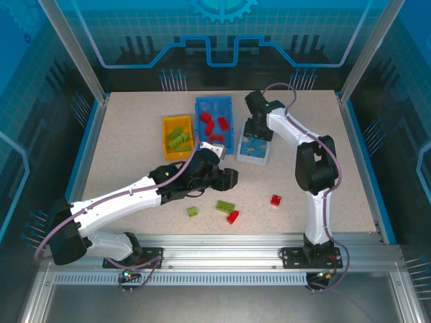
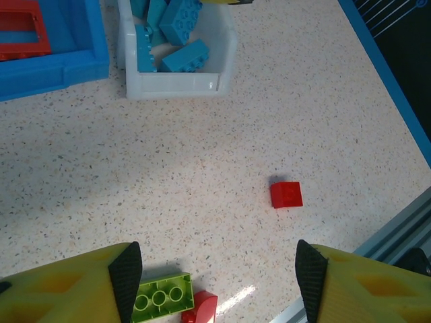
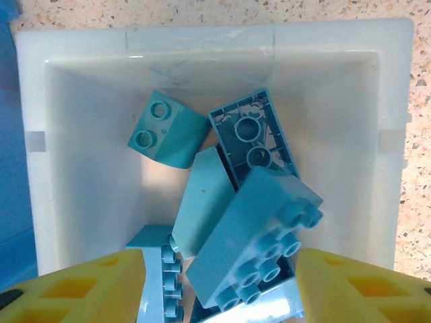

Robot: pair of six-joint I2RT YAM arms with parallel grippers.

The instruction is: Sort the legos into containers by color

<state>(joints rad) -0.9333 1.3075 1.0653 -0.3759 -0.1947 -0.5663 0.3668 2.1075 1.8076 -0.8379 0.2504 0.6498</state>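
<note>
Four legos are loose on the table (image 1: 135, 155), all nearer the arms than the white bin (image 1: 252, 159). There's a small green brick (image 1: 192, 211), a longer green brick (image 2: 161, 296) with a red brick (image 2: 202, 308) snug against it, and a lone red brick (image 2: 286, 194) nearer and a bit right of the white bin.

The left gripper (image 2: 219, 276) hangs over that patch, short of the white bin, jaws wide apart and holding nothing. The longer green brick sits by one finger, not between them, so I'd guess it's lining up a pick.

Right above the white bin, the right gripper (image 3: 219, 269) is spread open too, with light blue bricks (image 3: 252, 249) piled underneath. Looks like a drop-off pose to me.

Left of the white bin is the blue bin (image 1: 214, 108) with reds, then the yellow bin (image 1: 166, 138) with greens.
</note>
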